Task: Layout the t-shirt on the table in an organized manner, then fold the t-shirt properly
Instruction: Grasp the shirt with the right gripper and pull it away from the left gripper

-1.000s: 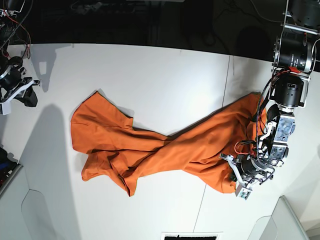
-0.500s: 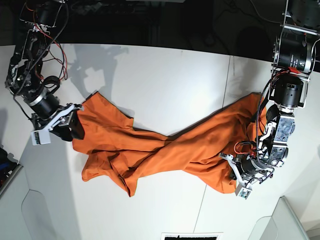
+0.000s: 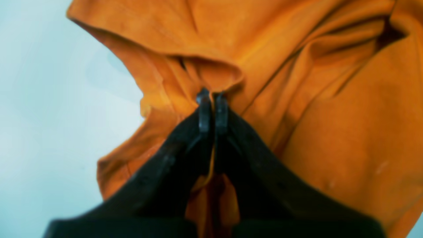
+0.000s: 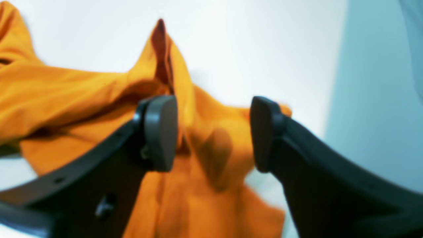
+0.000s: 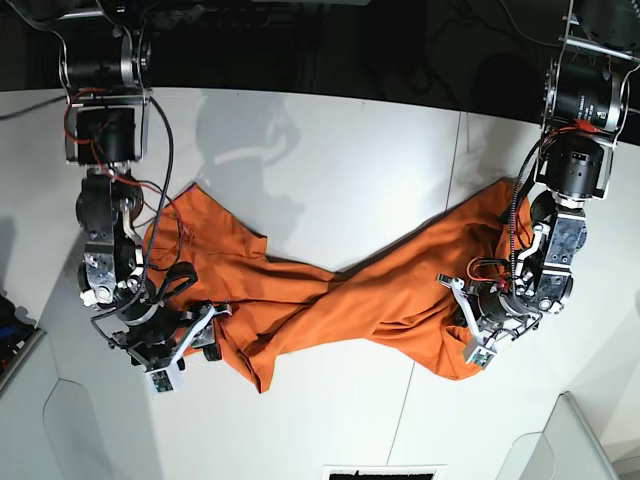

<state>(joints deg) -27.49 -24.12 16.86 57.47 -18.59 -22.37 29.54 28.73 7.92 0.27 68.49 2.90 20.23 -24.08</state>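
Note:
The orange t-shirt [image 5: 330, 300] lies twisted across the white table [image 5: 330, 150], bunched in the middle with wider ends at left and right. My left gripper [image 5: 466, 342] is at the shirt's right lower edge. In the left wrist view this gripper [image 3: 212, 96] is shut on a pinched fold of the orange cloth [image 3: 330, 132]. My right gripper [image 5: 203, 340] hovers at the shirt's left lower corner. The right wrist view shows the gripper [image 4: 213, 132] open, with rumpled shirt cloth [image 4: 66, 96] lying between and below its pads. No neck tag shows.
A thin dark seam [image 5: 455, 170] runs across the table right of centre. Pale panels stand at the near left corner [image 5: 60, 430] and near right corner [image 5: 575, 440]. A dark vent [image 5: 383, 472] sits at the near edge. Beyond the far edge it is dark.
My right arm swung in from the far left, down along the shirt's left side to its lower corner, and its jaws opened. The left gripper stayed pinched on the cloth.

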